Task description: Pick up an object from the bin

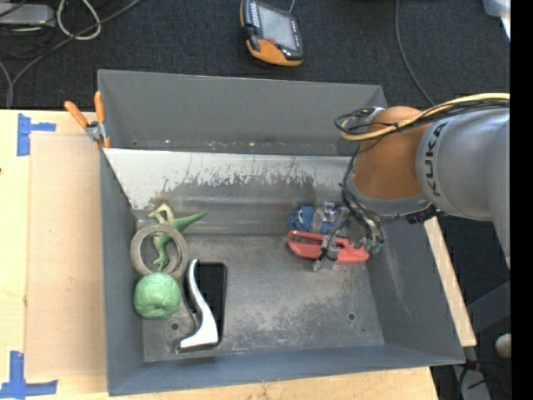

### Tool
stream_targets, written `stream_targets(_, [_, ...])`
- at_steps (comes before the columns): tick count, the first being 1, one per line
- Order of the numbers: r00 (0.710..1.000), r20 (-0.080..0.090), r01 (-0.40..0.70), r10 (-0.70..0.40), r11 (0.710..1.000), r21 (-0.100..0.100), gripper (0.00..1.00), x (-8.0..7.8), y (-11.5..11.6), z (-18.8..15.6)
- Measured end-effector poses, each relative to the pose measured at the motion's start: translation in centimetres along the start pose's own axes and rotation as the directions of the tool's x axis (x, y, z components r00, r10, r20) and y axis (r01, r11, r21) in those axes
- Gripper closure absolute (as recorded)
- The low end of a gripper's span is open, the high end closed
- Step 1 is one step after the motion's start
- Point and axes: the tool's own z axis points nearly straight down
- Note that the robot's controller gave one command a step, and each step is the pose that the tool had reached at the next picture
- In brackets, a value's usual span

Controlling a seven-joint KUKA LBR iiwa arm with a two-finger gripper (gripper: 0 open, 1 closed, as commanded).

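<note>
The gripper [335,247] hangs below the arm's orange wrist [385,163] in the right half of the bin [233,119], low over a flat red thing [301,242] on the floor just right of centre. Whether it stands wide or narrow cannot be told from this angle, nor whether it touches the red thing. A small blue thing [304,217] sits on the far side of the red thing, close against it or touching.

Well apart, by the left wall, lie a pale ring [155,248], a green toy [176,221] at the ring's far edge, a green ball [156,296] just near of the ring, and a black slab [211,286] with a white piece [200,327] curving along it, right of the ball.

The red thing looks like hard plastic: light, stiff, long and low, probably smooth. On the metal floor it may well slide or swing round if taken at one end. The safest hold appears to be across its narrow width, near the middle, one jaw on each long side. The blue thing crowds the far side, so a jaw coming down there could catch it or push both along.
</note>
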Motion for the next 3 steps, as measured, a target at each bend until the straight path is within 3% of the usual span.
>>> stream_targets(1, [1.000, -0.001, 0.001, -0.001, 1.000, 0.000, 1.00, 0.0, 0.0, -0.1])
stream_targets(2, [1.000, -0.011, 0.001, -0.001, 1.000, -0.001, 1.00, 0.3, 0.0, -4.3])
stream_targets(3, [1.000, -0.004, 0.002, -0.002, 1.000, -0.001, 1.00, 0.1, 0.1, -9.1])
